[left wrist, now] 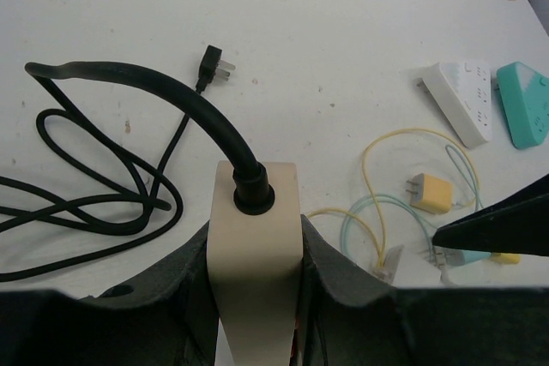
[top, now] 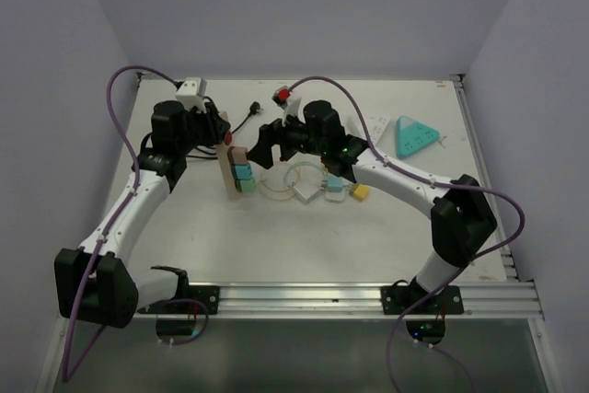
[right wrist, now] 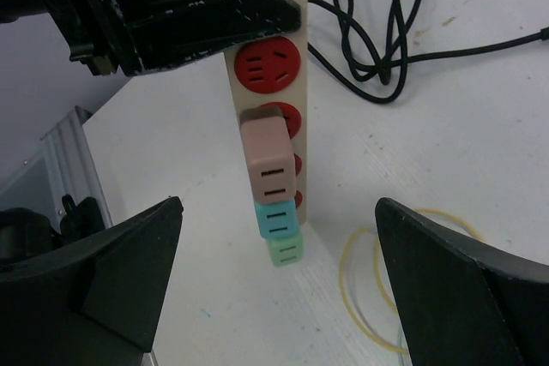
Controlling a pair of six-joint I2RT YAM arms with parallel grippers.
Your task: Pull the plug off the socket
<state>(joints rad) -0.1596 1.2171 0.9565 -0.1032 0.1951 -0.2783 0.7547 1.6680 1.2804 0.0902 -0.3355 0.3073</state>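
Left hand (top: 217, 135) clenched on the cable end of the beige socket strip (left wrist: 255, 246). Right hand (top: 260, 147) released, fingers spread wide either side of the pink plug (right wrist: 268, 160), not touching. Blue plug (right wrist: 276, 219) and green plug (right wrist: 287, 251) sit directly below it.

Risk: closing low catches two plugs, and a skewed pull twists the strip in the left hand's hold.

Room: bare surface (left wrist: 326, 57) beyond, yellow cable (right wrist: 364, 297) near.

Logged beige power strip (left wrist: 255, 255) with red socket faces (right wrist: 268, 64). Recorded three plugs along it: pink adapter (right wrist: 268, 160), pale blue adapter (right wrist: 276, 219), mint green adapter (right wrist: 286, 251). Noted black cord (left wrist: 146, 79), yellow charger (left wrist: 429, 192) on yellow cable (left wrist: 410, 131), white extension block (left wrist: 459, 100), and teal extension block (left wrist: 525, 102). Saw white table (left wrist: 326, 57), faintly speckled and scuffed.
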